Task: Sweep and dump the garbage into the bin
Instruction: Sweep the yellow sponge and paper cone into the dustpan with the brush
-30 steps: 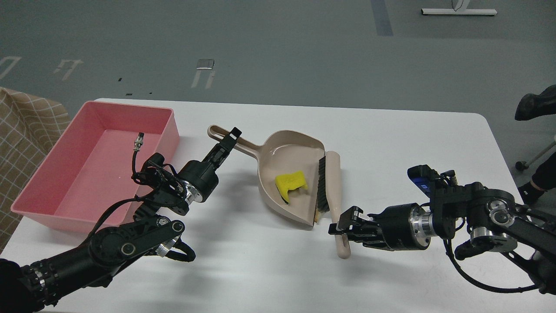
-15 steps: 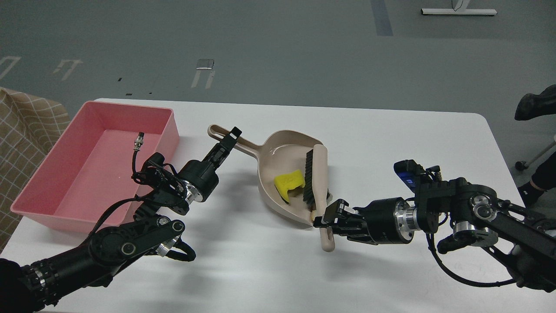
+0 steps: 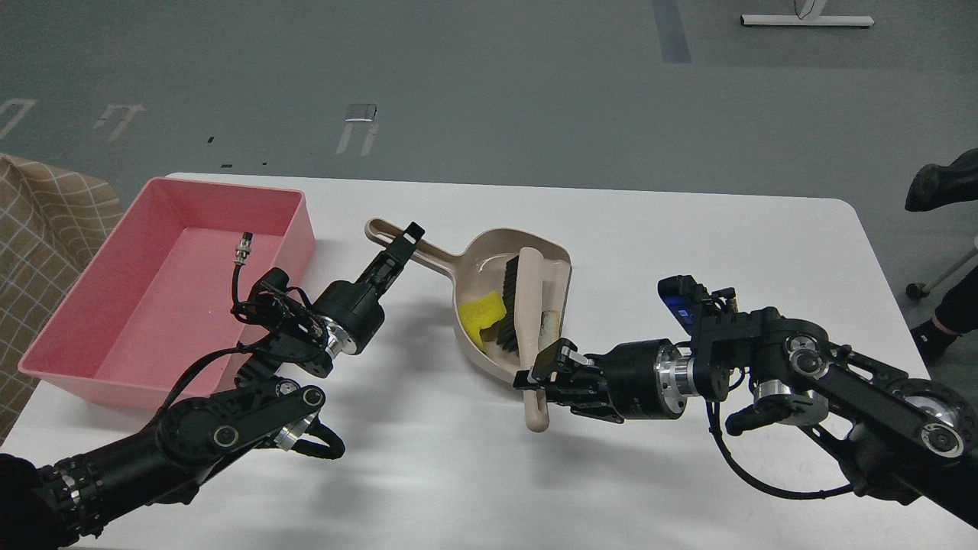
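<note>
A beige dustpan [image 3: 477, 263] lies mid-table, its long handle pointing far-left. My left gripper [image 3: 403, 246] is shut on that handle. My right gripper [image 3: 544, 374] is shut on the handle of a beige brush [image 3: 527, 298], whose black bristles lie inside the pan. The yellow sponge chunk [image 3: 481, 315] sits in the pan, against the left side of the bristles. The white bread slice [image 3: 548, 325] lies to the right of the brush, by the pan's open edge. The pink bin [image 3: 168, 305] stands at the table's left and holds no garbage.
A checked cloth [image 3: 46, 221] hangs beyond the table's left edge. A person's shoe [image 3: 943, 183] and a chair wheel [image 3: 917, 290] are off the right edge. The white table [image 3: 688, 244] is bare on the right behind my right arm.
My right gripper moved left with the brush, sweeping it into the dustpan and pushing the yellow sponge deeper. The bread slice now shows right of the brush. The left arm stayed still.
</note>
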